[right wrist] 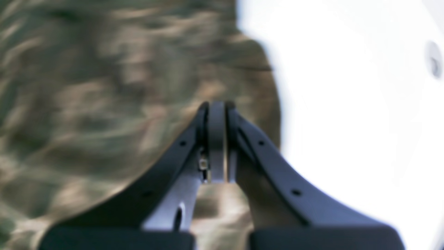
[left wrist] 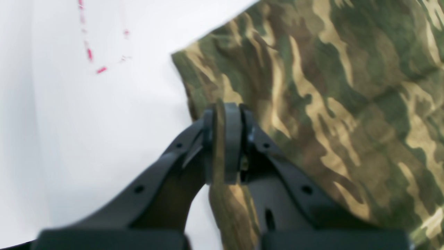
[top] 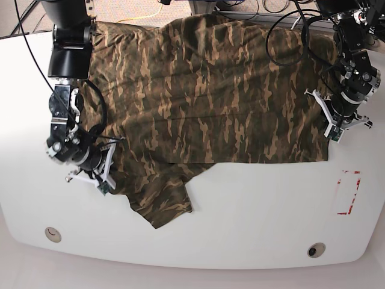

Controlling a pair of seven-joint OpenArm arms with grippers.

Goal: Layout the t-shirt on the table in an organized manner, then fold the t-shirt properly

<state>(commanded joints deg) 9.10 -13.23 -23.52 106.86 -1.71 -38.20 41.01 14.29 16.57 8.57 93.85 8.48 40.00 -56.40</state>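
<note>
We found the t-shirt [top: 204, 102] spread over the far half of the table [top: 240, 241], its far edge reaching the table's far edge and partly hidden under cables and arm bases. One sleeve or flap lay toward the near-left corner, ending well short of the near edge.

The left gripper [left wrist: 224, 139] was slightly open and empty over the camouflage cloth near the shirt's right edge; in the left wrist view we saw fabric through the narrow gap between the pads, lying on the table. Broken red tape marks [left wrist: 91, 55] showed on the white surface beyond.

The right gripper [right wrist: 216, 139] was pressed together at the shirt's left edge. The right wrist view was heavily blurred; cloth seemed to sit under the jaws, but we could not confirm a pinch. A grommet hole [right wrist: 433, 62] was cut off near the frame edge.
</note>
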